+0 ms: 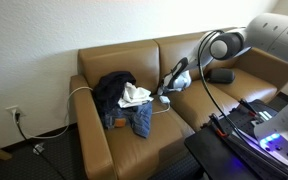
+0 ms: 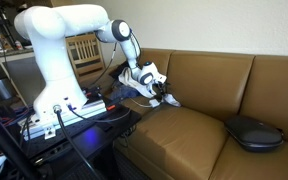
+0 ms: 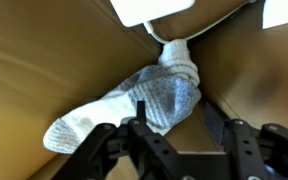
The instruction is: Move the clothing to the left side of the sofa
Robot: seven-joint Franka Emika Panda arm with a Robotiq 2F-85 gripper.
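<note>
Tan sofa [image 1: 184,55] against a white wall [image 1: 44,30]; heap of clothing [image 1: 124,100] on its left cushion; grey-white sock [image 3: 134,100] right of the heap, at the seam between cushions; jaws apart, low over the sock, likely to pinch it and carry it left.

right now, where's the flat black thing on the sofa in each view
Exterior view: the flat black object lies right of centre, on the seat cushion beyond the gripper.
Exterior view: it lies at lower right, on the seat cushion, well clear of the arm.
Wrist view: not in it.
Shared landmark: the gripper, low over the sofa seat, at the bottom of the wrist view.
</note>
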